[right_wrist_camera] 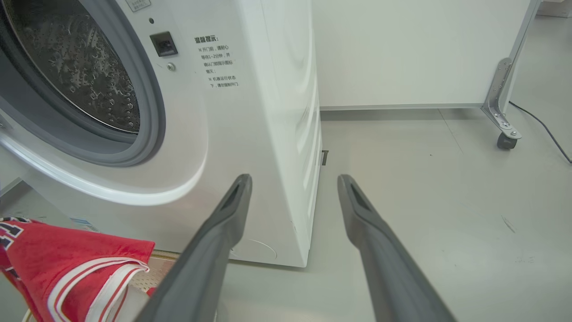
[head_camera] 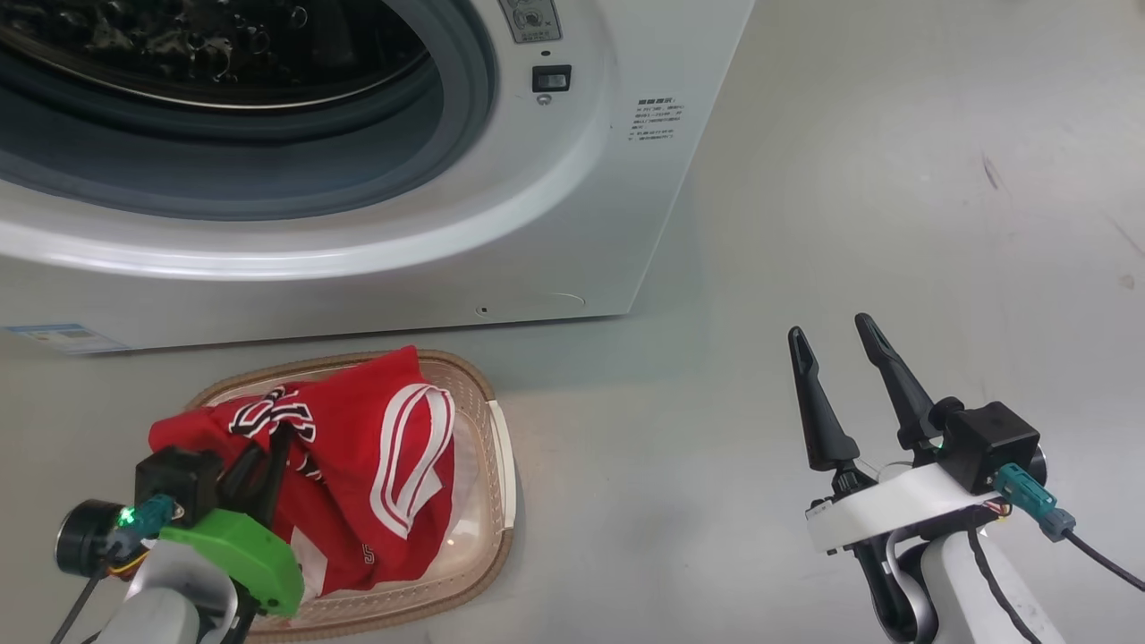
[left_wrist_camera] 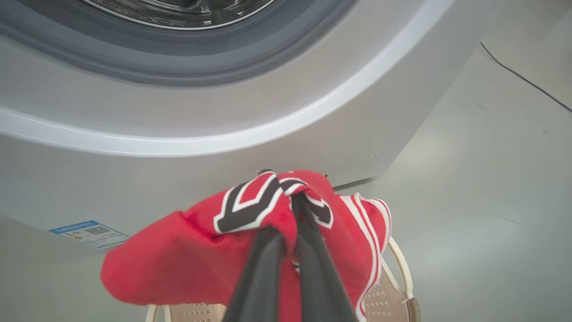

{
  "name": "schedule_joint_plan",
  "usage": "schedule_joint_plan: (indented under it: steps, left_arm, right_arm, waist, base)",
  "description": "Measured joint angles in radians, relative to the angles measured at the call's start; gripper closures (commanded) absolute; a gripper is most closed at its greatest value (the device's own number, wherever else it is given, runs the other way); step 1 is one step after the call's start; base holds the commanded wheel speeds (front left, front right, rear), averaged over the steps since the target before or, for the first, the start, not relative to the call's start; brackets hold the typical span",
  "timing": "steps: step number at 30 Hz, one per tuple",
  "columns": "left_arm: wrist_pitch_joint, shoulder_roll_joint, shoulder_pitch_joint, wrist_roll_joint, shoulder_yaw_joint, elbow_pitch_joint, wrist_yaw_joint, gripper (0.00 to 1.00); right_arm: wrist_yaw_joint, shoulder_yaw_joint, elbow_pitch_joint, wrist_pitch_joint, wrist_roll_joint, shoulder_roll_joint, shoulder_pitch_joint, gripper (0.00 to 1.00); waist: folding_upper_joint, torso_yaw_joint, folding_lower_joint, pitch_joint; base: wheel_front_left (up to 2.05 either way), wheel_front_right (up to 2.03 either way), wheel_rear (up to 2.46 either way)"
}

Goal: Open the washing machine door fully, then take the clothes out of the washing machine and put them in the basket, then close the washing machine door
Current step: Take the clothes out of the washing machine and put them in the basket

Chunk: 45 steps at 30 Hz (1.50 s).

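The white washing machine (head_camera: 572,206) stands at the upper left with its steel drum (head_camera: 224,45) exposed; the washing machine door is out of view. In front of it on the floor sits the cream basket (head_camera: 465,367). The red clothes (head_camera: 376,447) drape over and into the basket. My left gripper (head_camera: 279,440) is shut on the jersey's lettered upper fold, as the left wrist view shows: gripper (left_wrist_camera: 286,214), clothes (left_wrist_camera: 178,259), basket (left_wrist_camera: 393,286). My right gripper (head_camera: 829,326) hangs open over bare floor to the right, beside the machine's corner (right_wrist_camera: 294,179).
A blue label (head_camera: 63,338) marks the machine's lower front. Behind the machine stands a white panel on a caster wheel (right_wrist_camera: 505,141), with a black cable (right_wrist_camera: 540,125) on the floor. Grey floor (head_camera: 894,179) stretches to the right.
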Motion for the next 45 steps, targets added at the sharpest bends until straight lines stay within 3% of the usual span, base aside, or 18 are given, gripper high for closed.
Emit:
schedule_joint_plan:
  steps: [14,33,45]
  left_arm:
    - [0.091,0.018,-0.010,-0.016,0.007,0.187,0.000,1.00]
    - [0.147,0.039,-0.167,-0.028,0.031,0.384,0.012,1.00]
    - [0.173,0.033,-0.207,0.008,-0.002,0.478,0.012,1.00]
  right_arm:
    - [0.001,0.029,-0.022,0.000,0.001,0.000,-0.022,0.00]
    - [-0.003,0.076,-0.049,0.000,0.035,0.000,-0.070,0.00]
    - [-0.021,0.082,-0.050,0.000,0.036,0.001,-0.077,0.00]
  waist:
    - [0.0000,-0.066,0.0000,0.082]
    - [0.0000,-0.200,0.0000,0.213]
    - [0.0000,-0.221,0.0000,0.245]
  base:
    - [0.00,0.00,0.00]
    - [0.00,0.00,0.00]
    - [0.00,0.00,0.00]
